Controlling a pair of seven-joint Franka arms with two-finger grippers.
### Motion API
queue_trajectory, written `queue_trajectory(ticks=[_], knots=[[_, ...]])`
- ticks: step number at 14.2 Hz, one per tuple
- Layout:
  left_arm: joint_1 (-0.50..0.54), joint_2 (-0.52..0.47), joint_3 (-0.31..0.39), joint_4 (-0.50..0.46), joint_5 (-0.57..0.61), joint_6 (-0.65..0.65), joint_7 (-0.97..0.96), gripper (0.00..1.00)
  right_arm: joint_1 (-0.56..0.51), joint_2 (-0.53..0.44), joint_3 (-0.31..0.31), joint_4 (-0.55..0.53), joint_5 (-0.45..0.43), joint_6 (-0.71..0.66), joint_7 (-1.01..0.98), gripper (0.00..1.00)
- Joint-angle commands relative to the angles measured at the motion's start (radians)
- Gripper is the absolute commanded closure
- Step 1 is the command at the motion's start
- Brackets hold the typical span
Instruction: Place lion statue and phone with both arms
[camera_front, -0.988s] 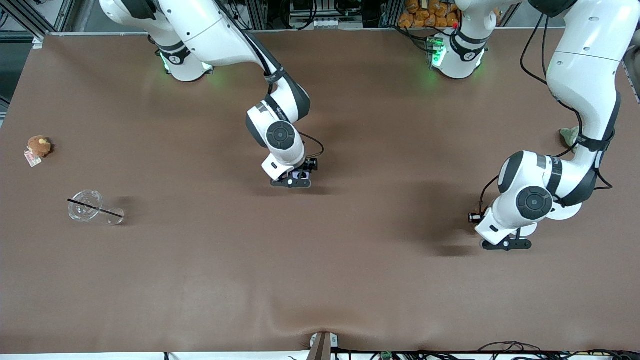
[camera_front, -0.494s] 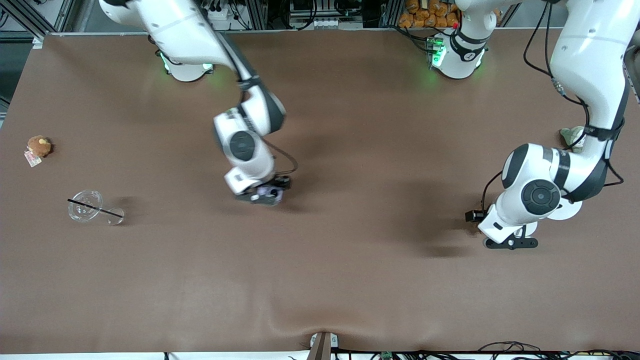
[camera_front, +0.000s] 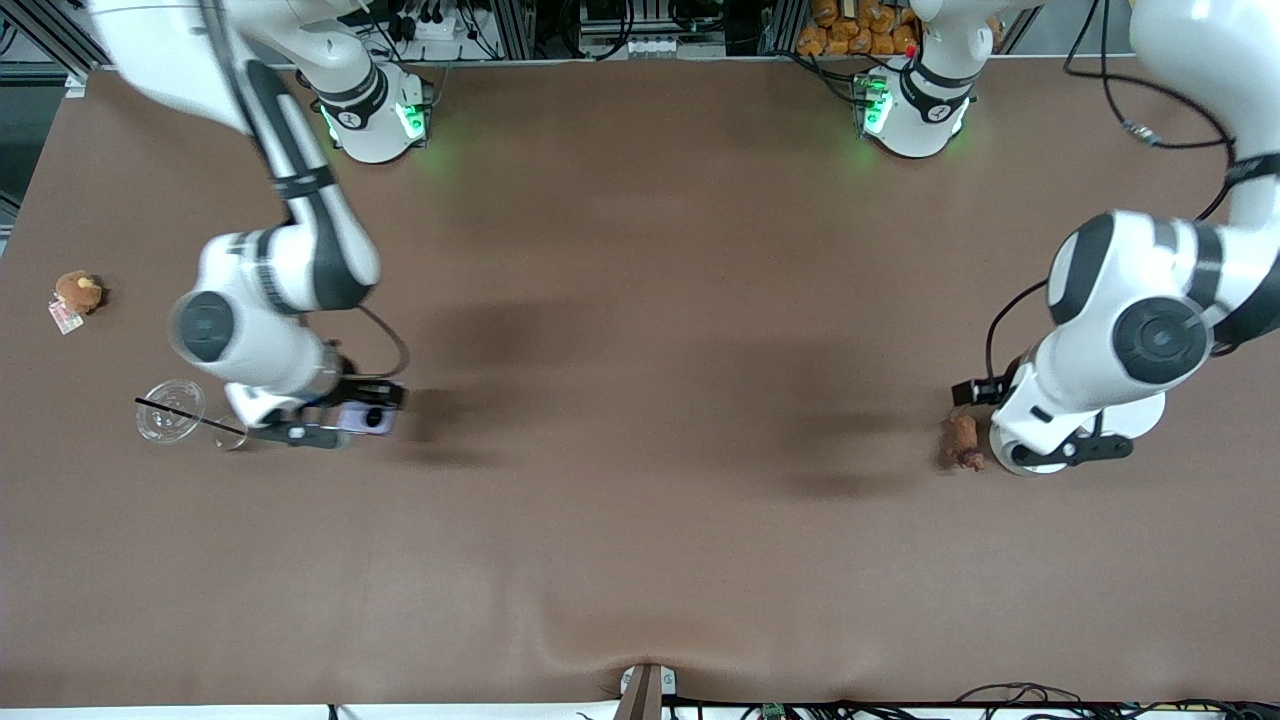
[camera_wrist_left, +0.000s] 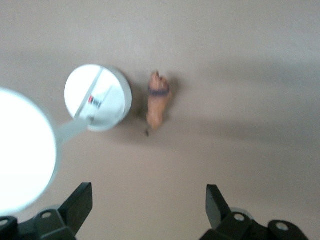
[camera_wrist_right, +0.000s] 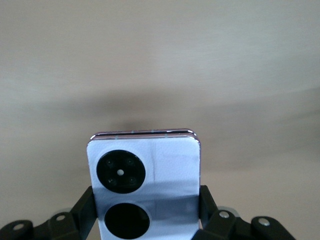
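The lion statue (camera_front: 962, 441), a tiny orange-brown figurine, lies on the brown table toward the left arm's end. My left gripper (camera_front: 1068, 452) hangs beside it and above the table, open and holding nothing. In the left wrist view the lion statue (camera_wrist_left: 158, 102) lies apart from the fingers (camera_wrist_left: 80, 204) of the left gripper (camera_wrist_left: 148, 206). My right gripper (camera_front: 335, 428) is shut on the pale lavender phone (camera_front: 366, 419), low over the table toward the right arm's end. In the right wrist view the phone (camera_wrist_right: 150, 172) shows two black lenses inside the right gripper (camera_wrist_right: 147, 200).
A white disc (camera_wrist_left: 98, 97) lies beside the lion, with a larger one (camera_wrist_left: 20, 150) next to it. A clear cup lid with a black straw (camera_front: 170, 410) lies beside the right gripper. A round brown plush with a tag (camera_front: 78, 292) sits at the table's edge at the right arm's end.
The right arm has swung with the phone from mid-table to beside the cup lid. The left gripper has opened and drawn back, and the lion statue now shows on the table.
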Motion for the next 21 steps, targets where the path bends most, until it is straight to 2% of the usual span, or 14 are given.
queue_trajectory(ticks=[1,3,5,9,13,15,17,19,20,21], knots=[[0.012,-0.004,-0.016,0.143,-0.054,-0.181,0.008,0.00,-0.112,-0.044,0.022,-0.105,-0.009,0.005,-0.164,0.77],[0.023,-0.054,-0.016,0.171,-0.061,-0.211,0.008,0.00,-0.138,-0.040,0.020,-0.148,-0.012,0.017,-0.198,0.77],[0.025,-0.108,-0.013,0.174,-0.062,-0.212,0.008,0.00,-0.156,-0.029,0.020,-0.151,-0.051,0.040,-0.198,0.78],[0.023,-0.212,-0.011,0.191,-0.077,-0.228,0.009,0.00,-0.198,0.044,0.020,-0.154,-0.093,0.132,-0.205,0.78],[0.034,-0.285,-0.002,0.191,-0.107,-0.235,0.139,0.00,-0.212,0.077,0.022,-0.151,-0.098,0.177,-0.211,0.78],[0.072,-0.309,0.001,0.191,-0.142,-0.235,0.205,0.00,-0.218,0.115,0.022,-0.151,-0.096,0.261,-0.211,0.77],[0.121,-0.329,-0.001,0.188,-0.188,-0.235,0.259,0.00,-0.216,0.127,0.022,-0.151,-0.096,0.275,-0.205,0.77],[0.124,-0.352,0.022,0.177,-0.215,-0.235,0.296,0.00,-0.216,0.129,0.023,-0.151,-0.096,0.273,-0.198,0.75],[0.112,-0.372,0.042,0.162,-0.219,-0.237,0.299,0.00,-0.215,0.129,0.023,-0.151,-0.096,0.264,-0.198,0.47],[0.088,-0.393,0.062,0.139,-0.219,-0.237,0.299,0.00,-0.215,0.129,0.023,-0.153,-0.096,0.263,-0.195,0.00]])
